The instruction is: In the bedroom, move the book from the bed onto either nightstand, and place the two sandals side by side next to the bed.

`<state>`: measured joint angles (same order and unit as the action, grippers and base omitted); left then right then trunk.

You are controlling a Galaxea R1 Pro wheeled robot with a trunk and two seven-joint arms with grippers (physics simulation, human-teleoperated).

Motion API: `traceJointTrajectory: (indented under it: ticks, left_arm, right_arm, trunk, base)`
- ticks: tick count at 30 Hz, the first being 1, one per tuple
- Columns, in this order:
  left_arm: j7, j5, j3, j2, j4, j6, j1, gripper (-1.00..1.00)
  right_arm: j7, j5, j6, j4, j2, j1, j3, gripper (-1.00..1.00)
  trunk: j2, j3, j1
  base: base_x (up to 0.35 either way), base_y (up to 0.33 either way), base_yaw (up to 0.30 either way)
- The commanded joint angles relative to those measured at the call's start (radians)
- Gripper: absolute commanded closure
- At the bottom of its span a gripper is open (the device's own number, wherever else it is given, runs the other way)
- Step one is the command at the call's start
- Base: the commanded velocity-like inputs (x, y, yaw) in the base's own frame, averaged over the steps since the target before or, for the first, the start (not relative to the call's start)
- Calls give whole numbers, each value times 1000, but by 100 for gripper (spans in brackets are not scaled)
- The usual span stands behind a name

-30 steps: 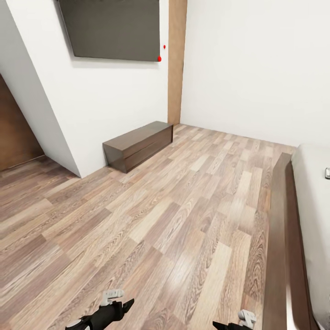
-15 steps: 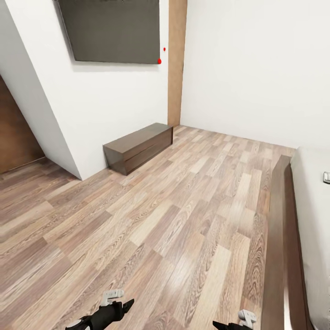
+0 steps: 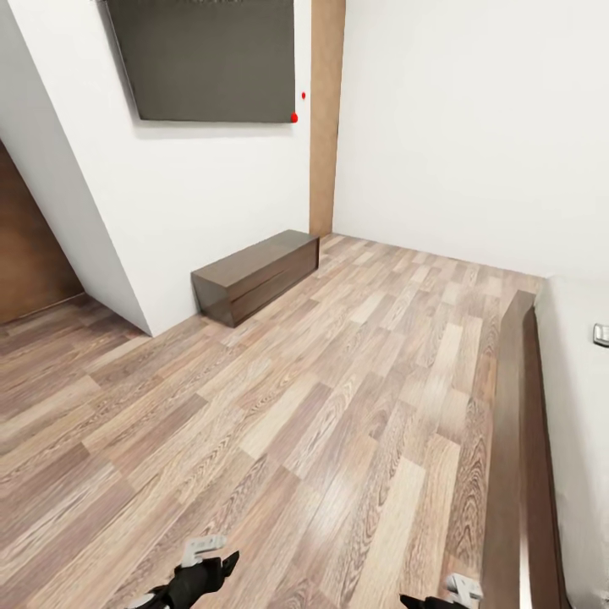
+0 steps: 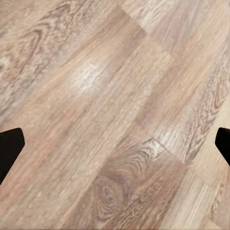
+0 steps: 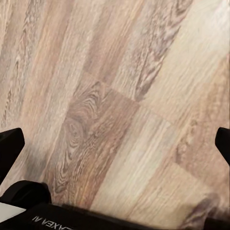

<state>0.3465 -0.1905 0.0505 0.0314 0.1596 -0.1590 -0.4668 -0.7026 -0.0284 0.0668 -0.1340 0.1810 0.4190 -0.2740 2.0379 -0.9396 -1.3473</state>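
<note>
The bed (image 3: 541, 423) is lying at three o'clock, a small object (image 3: 601, 334), possibly the book, resting on its mattress. Left claw (image 4: 115, 143) and right claw (image 5: 115, 143) are hanging wide apart, empty, over the floor (image 3: 321, 406).

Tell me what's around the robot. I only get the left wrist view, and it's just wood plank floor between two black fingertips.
Observer: A dark brown wooden bed frame with a pale mattress runs along the robot's right side.
Operator: Anything ahead?
Observer: A low dark brown wooden cabinet stands against the white wall, ahead and to the left.
Operator: Is the right hand carrying something?
Observer: No, the right hand is open over bare wood plank floor.
</note>
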Motion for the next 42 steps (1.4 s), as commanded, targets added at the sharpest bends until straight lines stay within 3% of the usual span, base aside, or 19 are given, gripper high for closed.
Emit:
traceJointTrajectory:
  ticks: [1, 4, 7, 15, 25, 42]
  left_arm:
    - [-3, -4, 5, -6, -4, -10, -1, -100]
    - [-15, -4, 5, -19, -9, -21, -1, -100]
    - [-20, -4, 6, -26, -25, -25, -1, -100]
    - [-21, -4, 6, -27, -59, -28, -1, -100]
    - [-21, -4, 5, -28, -61, -28, 0, -100]
    - [-21, -4, 6, -28, -90, -30, 1, -100]
  right_arm:
    - [34, -3, -5, 2, -1, 0, -4, -100]
    - [108, -2, -33, 6, -2, 0, -4, -100]
    - [139, -2, -44, 9, -4, 0, -4, -100]
    - [183, -5, -51, 11, -35, 0, -4, -100]
    - [190, -5, -51, 12, -38, 1, -5, -100]
    - [189, -6, -51, 11, -37, 0, -5, -100]
  trunk:
    - [-7, 2, 4]
    - [-28, 12, 16]
    - [-49, 21, 27]
    - [-105, 46, 58]
    - [-175, 78, 96]
    - [-175, 81, 96]
  base:
    - [0, 0, 0]
    - [0, 0, 0]
    - [0, 0, 0]
    - [0, 0, 0]
    - [0, 0, 0]
    - [0, 0, 0]
